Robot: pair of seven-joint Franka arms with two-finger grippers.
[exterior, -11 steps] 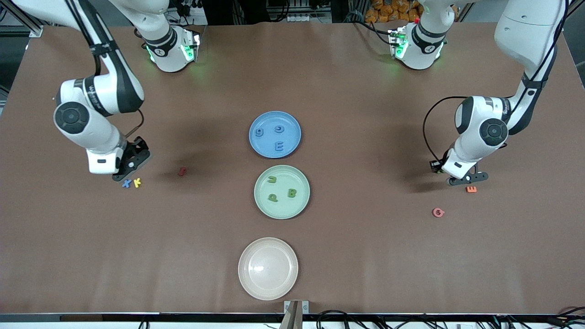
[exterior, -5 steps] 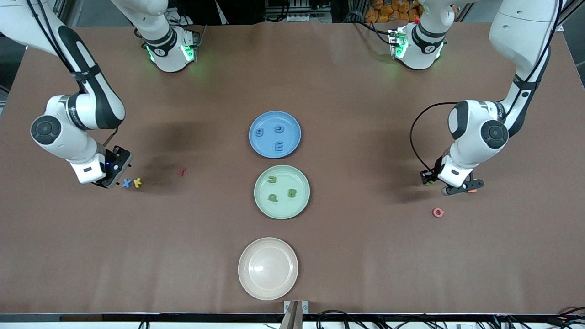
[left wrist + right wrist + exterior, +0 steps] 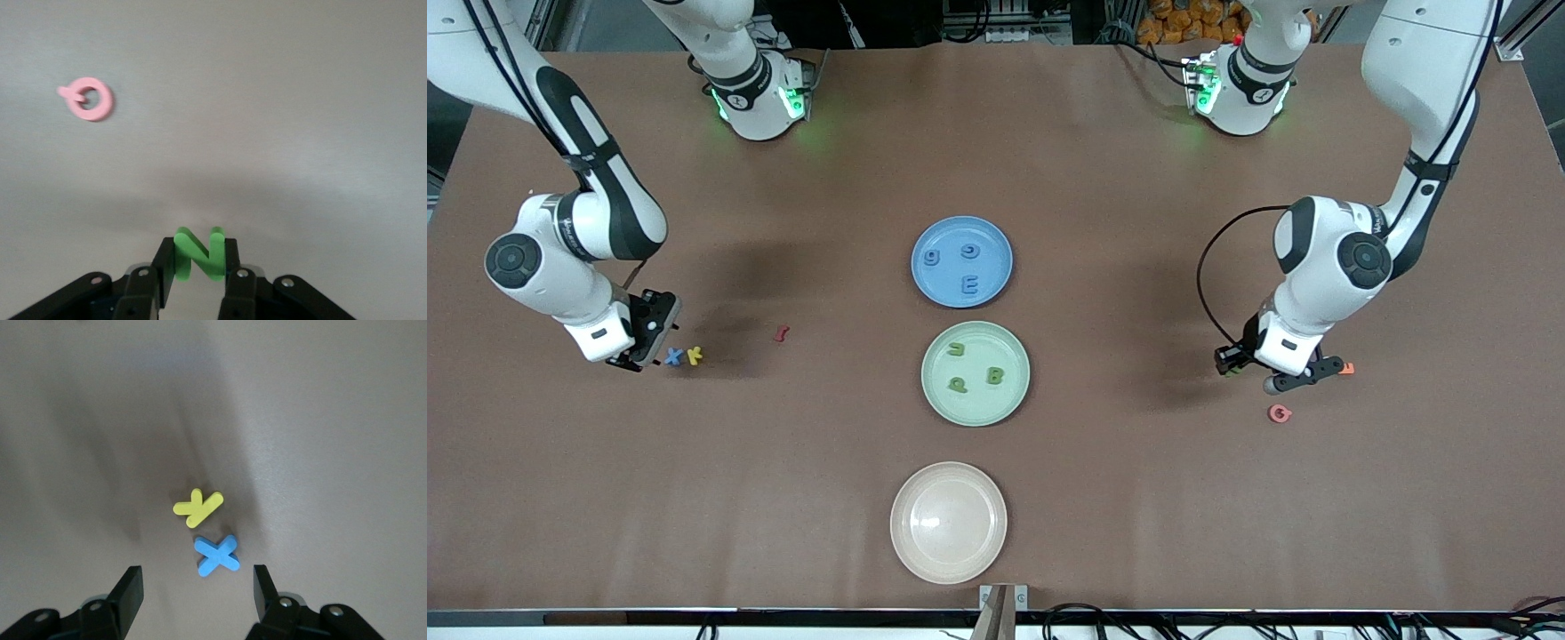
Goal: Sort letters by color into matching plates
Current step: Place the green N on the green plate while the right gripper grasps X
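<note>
Both arms have shifted since a second ago: the left gripper has lifted off the orange E with a green N clamped between its fingers, and the right gripper has come down, so it now sits just over the blue X.

Green N is off the table, seen best in the left wrist view, pinched upright across its middle. Pink letter lies on the table at about 7 o'clock from the orange E.

Blue X and yellow K are nearly touching; in the right wrist view the X lies between the spread-apart fingers, the K just past it.

Red letter sits alone, at 3 o'clock from the K.

Blue plate already has three blue letters, mint plate three green. The mint one lies at 6 o'clock from the blue, the cream plate at 6 o'clock again, empty.

Risks as I read them:
- Right closes on the X and catches the K too, since they're so close; the K gets dragged or carried to the blue plate.
- N's grip looks narrow; a fast swing could twist it out before the mint plate.
- Both arms heading for the centre plates together, which sit rim to rim, could clash.
</note>
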